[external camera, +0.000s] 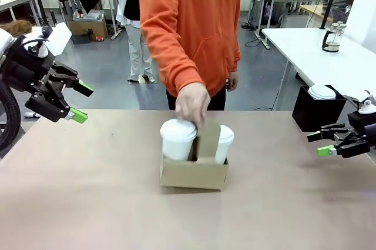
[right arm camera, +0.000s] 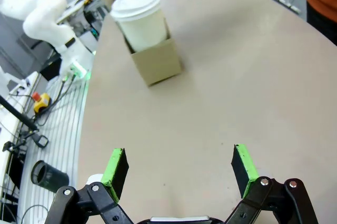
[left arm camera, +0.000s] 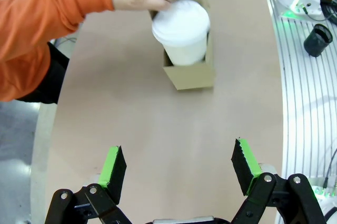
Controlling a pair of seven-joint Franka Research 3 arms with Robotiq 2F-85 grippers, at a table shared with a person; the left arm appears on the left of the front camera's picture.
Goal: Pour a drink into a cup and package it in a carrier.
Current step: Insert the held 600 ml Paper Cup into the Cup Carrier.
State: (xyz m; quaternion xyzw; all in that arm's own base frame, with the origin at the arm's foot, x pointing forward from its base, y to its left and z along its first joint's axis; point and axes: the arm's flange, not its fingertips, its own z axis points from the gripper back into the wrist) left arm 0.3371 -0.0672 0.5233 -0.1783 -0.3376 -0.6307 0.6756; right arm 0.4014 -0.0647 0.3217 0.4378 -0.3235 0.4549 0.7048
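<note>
The carrier sits near the middle of the surface with two lidded white cups in its pockets, one on the robot's left and one on the right of the upright centre handle panel, so the packaging looks all but done. The person's hand is down at the top of the handle, between the cups. The step in hand seems to be the person's: settling the cups or taking hold of the handle. To do it well, the grip should close on the handle panel alone and any lift should go straight up, so neither tall cup tips in its shallow pocket. The robot's best part is to hold clear of the middle. The left gripper hangs in the air at the left edge of the scene, its jaws spread wide with nothing between the green pads. The right gripper hovers low at the right edge, likewise wide open and empty, well apart from the carrier. The carrier is plain brown cardboard, boxy and light-looking; the cups are plain white, slightly tapered, with snug white lids. Whether they are filled cannot be told.
</note>
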